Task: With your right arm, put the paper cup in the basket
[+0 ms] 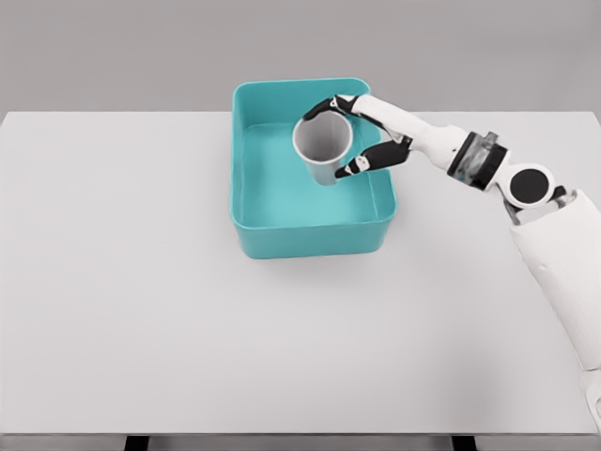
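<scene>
A white paper cup (322, 143) with a grey inside hangs upright over the inside of the teal basket (246, 202), near its back right part. My right hand (349, 136) is wrapped around the cup's right side, fingers behind its rim and thumb in front. The white right arm reaches in from the right edge, crossing the basket's right wall. Whether the cup's base touches the basket floor I cannot tell. No left arm shows.
The basket stands on a wide white table (141, 310), toward the back and slightly right of centre. A grey wall lies behind the table's far edge.
</scene>
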Controlling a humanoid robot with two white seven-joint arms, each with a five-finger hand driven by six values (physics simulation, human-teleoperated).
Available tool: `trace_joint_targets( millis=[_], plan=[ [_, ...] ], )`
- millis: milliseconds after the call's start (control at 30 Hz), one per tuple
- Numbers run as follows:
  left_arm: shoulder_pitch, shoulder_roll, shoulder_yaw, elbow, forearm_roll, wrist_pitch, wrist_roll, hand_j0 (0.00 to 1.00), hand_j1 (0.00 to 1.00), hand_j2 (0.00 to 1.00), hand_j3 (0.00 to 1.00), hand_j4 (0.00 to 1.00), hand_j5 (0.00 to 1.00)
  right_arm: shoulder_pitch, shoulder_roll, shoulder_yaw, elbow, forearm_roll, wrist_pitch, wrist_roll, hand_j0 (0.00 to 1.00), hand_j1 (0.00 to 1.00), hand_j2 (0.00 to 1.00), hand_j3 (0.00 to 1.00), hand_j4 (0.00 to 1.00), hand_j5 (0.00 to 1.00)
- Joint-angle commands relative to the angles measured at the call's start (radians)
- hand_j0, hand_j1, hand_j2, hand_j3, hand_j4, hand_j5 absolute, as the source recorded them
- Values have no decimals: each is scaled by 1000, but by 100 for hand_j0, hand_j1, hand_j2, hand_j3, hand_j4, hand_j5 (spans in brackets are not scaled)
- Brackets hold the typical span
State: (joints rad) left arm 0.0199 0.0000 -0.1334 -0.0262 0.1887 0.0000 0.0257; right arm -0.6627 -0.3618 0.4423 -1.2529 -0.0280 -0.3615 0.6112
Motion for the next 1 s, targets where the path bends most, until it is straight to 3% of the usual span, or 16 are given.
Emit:
trace_joint_targets(
  millis=[0, 133, 267, 367, 500, 633, 667, 700, 733, 967],
  plan=[
    [0, 0, 0, 0, 0, 0, 0, 100, 100, 100, 100, 100, 100, 0, 1, -1, -66, 97, 76, 0, 72, 72, 72, 72, 72, 72],
    [0, 0, 0, 0, 0, 0, 0, 100, 100, 100, 100, 100, 100, -2, 11, -2, -186, 218, 197, 0, 72, 72, 72, 72, 72, 72],
    [0, 0, 0, 0, 0, 0, 0, 100, 100, 100, 100, 100, 100, -9, 12, -1, -235, 289, 242, 0, 72, 72, 72, 72, 72, 72],
    [0, 0, 0, 0, 0, 0, -1, 100, 100, 100, 100, 100, 100, -11, 20, 4, -286, 407, 300, 0, 72, 72, 72, 72, 72, 72],
    [0, 0, 0, 0, 0, 0, 0, 100, 100, 100, 100, 100, 100, -38, 58, 118, -310, 583, 377, 0, 72, 72, 72, 72, 72, 72],
    [0, 0, 0, 0, 0, 0, 0, 100, 100, 100, 100, 100, 100, -46, 66, 167, -347, 689, 423, 0, 72, 72, 72, 72, 72, 72],
    [0, 0, 0, 0, 0, 0, 0, 100, 100, 100, 100, 100, 100, -46, 64, 174, -364, 732, 423, 0, 78, 78, 78, 78, 78, 78],
    [0, 0, 0, 0, 0, 0, 0, 100, 100, 100, 100, 100, 100, -46, 64, 179, -373, 776, 423, 0, 97, 97, 97, 97, 97, 97],
    [0, 0, 0, 0, 0, 0, 0, 100, 100, 100, 100, 100, 100, -46, 63, 179, -375, 796, 423, 0, 100, 100, 100, 100, 100, 100],
    [0, 0, 0, 0, 0, 0, 0, 100, 100, 100, 100, 100, 100, -46, 55, 173, -391, 809, 417, 0, 100, 100, 100, 100, 100, 100]
  ],
)
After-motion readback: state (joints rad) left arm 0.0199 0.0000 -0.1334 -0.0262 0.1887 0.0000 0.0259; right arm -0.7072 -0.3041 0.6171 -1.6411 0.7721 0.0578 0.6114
